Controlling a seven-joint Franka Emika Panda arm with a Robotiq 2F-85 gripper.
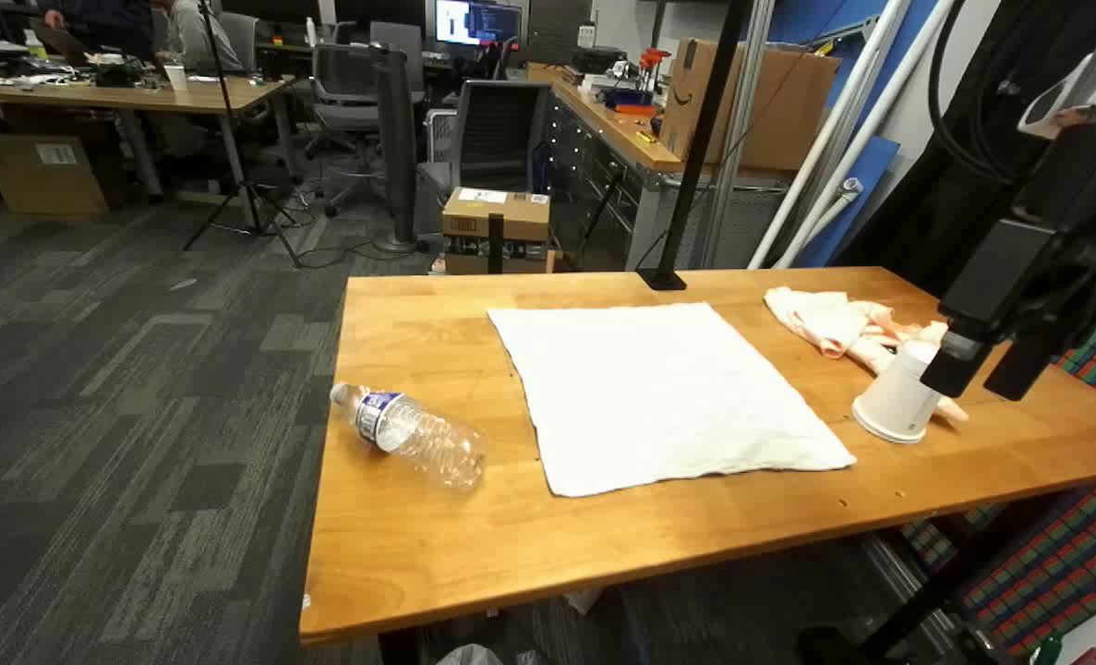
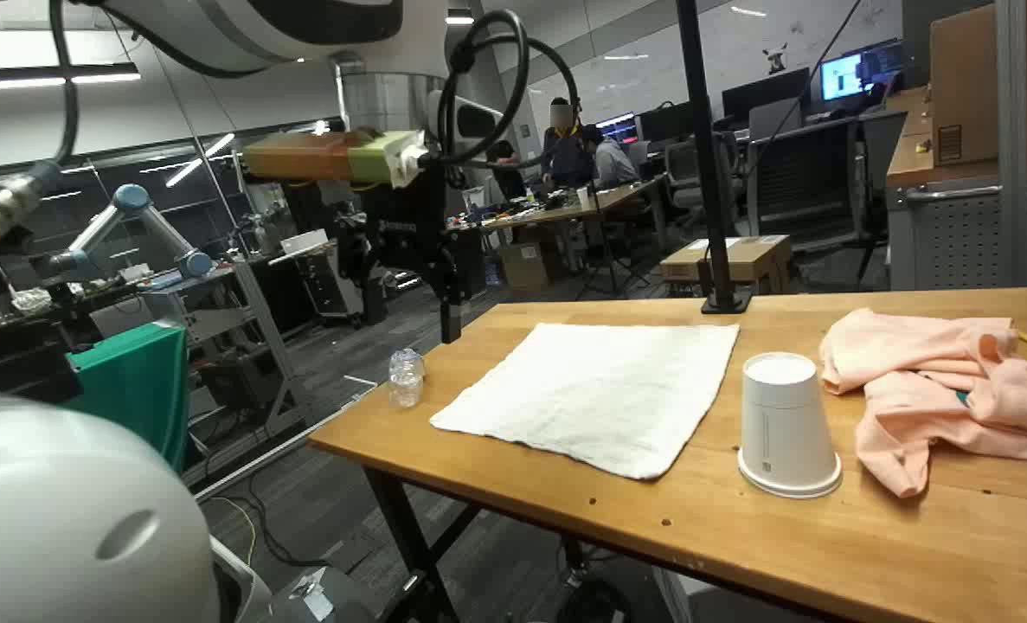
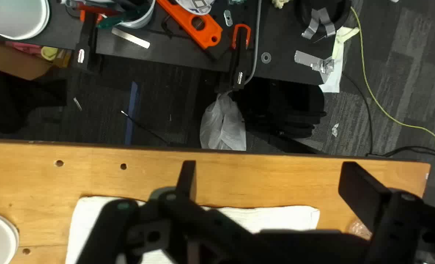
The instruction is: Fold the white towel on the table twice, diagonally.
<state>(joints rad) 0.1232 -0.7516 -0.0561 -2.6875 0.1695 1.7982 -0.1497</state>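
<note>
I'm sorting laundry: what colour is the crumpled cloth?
The cloth is pale peach-pink, best seen in an exterior view.

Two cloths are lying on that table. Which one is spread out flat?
The white towel, lying between the clear plastic bottle and the white cup; the peach cloth lies crumpled in a heap.

Large carton (image 1: 792,106), upper right in an exterior view: bore a smile-arrow mark (image 1: 683,99). Smaller carton (image 1: 523,214), upper centre: carried illegible white labels (image 1: 482,196). Bottle (image 1: 423,443), left of centre: wore a blue-and-white label (image 1: 379,417), unreadable. Cup (image 2: 788,424), lower right in an exterior view: bore print too small to read. Gripper (image 2: 411,317), left of centre: bore blurred pale lettering.
</note>
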